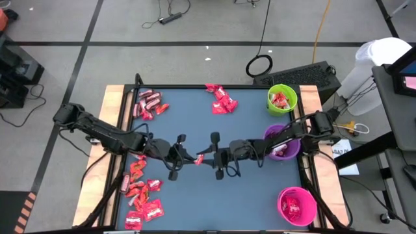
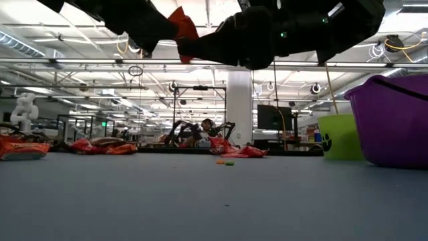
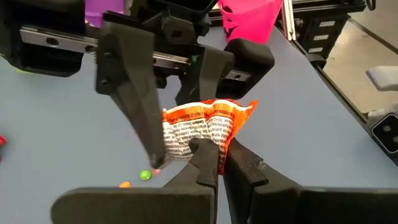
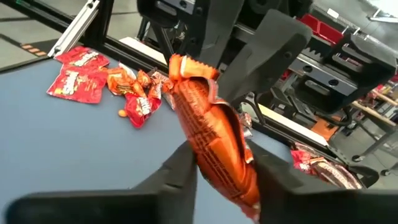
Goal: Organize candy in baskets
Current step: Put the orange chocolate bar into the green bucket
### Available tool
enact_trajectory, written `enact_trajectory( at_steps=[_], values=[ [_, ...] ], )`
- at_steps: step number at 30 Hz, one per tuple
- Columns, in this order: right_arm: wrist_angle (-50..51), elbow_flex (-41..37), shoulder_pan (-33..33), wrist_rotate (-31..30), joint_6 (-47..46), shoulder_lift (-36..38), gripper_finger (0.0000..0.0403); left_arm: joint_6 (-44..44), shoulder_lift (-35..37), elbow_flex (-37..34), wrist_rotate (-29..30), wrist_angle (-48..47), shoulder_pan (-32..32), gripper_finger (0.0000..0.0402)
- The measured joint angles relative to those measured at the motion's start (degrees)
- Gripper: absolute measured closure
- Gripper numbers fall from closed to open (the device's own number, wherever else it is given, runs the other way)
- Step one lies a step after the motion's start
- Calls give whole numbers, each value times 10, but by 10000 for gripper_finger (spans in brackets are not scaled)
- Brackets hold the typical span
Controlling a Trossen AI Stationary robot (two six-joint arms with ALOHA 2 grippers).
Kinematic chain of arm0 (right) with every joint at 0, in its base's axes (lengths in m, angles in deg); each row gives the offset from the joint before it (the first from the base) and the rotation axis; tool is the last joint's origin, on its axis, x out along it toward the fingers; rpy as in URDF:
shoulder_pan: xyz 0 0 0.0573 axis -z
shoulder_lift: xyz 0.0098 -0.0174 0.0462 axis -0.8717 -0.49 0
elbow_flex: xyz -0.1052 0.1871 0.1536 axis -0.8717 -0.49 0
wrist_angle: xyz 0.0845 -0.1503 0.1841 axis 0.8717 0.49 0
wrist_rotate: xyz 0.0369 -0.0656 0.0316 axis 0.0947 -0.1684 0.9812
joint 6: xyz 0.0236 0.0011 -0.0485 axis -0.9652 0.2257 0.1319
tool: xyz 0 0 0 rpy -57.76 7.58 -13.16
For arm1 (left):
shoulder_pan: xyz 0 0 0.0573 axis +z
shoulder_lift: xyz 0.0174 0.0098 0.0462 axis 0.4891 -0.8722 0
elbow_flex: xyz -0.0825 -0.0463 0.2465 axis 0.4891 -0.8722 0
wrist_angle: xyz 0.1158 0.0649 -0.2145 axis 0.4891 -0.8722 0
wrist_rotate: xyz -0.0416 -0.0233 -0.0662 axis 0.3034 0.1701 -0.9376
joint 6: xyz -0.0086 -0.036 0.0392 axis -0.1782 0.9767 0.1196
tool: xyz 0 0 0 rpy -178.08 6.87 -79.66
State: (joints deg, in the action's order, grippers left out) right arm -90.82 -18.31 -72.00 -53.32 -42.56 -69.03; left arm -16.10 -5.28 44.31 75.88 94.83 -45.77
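Over the middle of the table [image 1: 247, 195], held well clear of its blue surface, one orange-red candy packet [image 1: 199, 158] hangs between the two arms. The left gripper [image 3: 214, 163] is closed tight on the packet's white printed end. The right gripper [image 4: 224, 163] has a finger on either side of the other end, jaws drawn in close around it, though whether they already pinch it I cannot tell. The packet's long axis runs steeply up and down, across the line from one gripper to the other.

Bare table lies under and ahead of the grippers, apart from a few tiny round sweets [image 2: 226, 162]. Loose candy sits in a heap [image 1: 142, 195] at the left front edge, with more [image 1: 149, 104] at the back-left and [image 1: 221, 99] back-centre. Along the right edge stand the pink basket [image 1: 297, 206], the purple basket [image 1: 283, 143] under the right arm, and the lime green basket [image 1: 282, 99] farthest back.
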Motion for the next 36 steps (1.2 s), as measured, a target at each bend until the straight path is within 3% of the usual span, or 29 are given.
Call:
enact_trajectory(
  at_steps=[4, 7, 12, 16, 23, 28, 36],
  values=[
    [2, 0, 0, 1, 4, 0, 354, 0, 0, 0, 0, 2, 0, 388],
    [2, 0, 0, -7, 4, 1, 364, 13, 1, 0, 0, 10, 2, 373],
    [9, 0, -1, -24, -1, 2, 352, 6, 2, 0, 5, 1, 4, 305],
    [70, 0, 0, -50, -30, 25, 357, -2, 8, 0, 22, -64, 4, 258],
    [264, 0, 0, -124, -120, 135, 355, 11, 6, 0, 125, -127, 5, 243],
    [404, 0, 11, -174, -174, 225, 350, 14, -3, -11, 133, -101, 5, 243],
    [612, 0, 47, -177, -271, 369, 349, 14, -40, -30, 136, -42, 6, 242]
  ],
)
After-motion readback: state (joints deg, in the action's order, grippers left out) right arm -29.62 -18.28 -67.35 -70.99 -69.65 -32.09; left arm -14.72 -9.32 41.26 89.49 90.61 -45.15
